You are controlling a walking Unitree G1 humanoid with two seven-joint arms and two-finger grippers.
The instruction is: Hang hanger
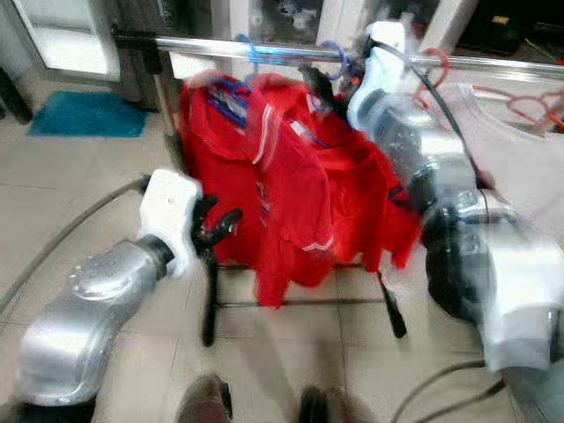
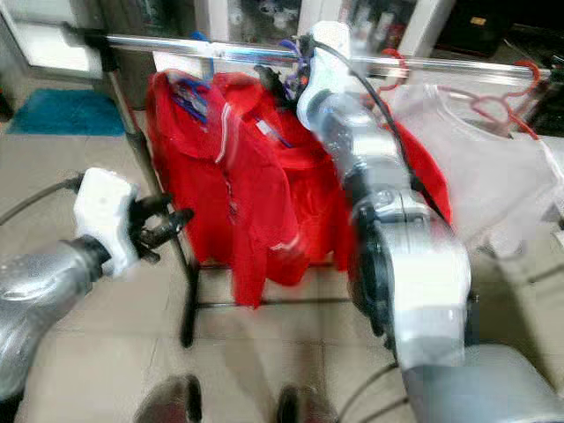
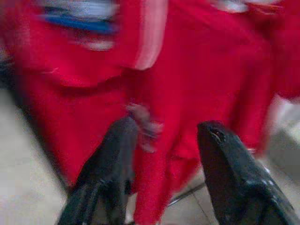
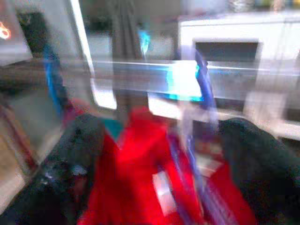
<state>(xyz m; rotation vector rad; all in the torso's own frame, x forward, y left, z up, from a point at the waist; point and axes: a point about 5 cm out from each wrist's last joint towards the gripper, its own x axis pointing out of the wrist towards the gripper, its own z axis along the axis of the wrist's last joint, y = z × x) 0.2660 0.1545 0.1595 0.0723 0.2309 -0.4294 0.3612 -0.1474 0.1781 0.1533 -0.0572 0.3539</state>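
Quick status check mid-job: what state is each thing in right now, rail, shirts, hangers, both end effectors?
Rail: horizontal, carrying garments.
Red shirts: hanging from the rail.
Purple hanger: hook at the rail; blur hides whether it is seated.
White garment: hanging on a red hanger.
Right end effector: open, raised at the rail.
Left end effector: open, empty, low beside the shirts.

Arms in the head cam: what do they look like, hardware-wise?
Both arms have shiny silver shells with dark joints. Each wrist has a white block; the left end effector and right end effector each have two long black fingers. A grey cable trails from the left wrist, a black cable runs along the right arm.
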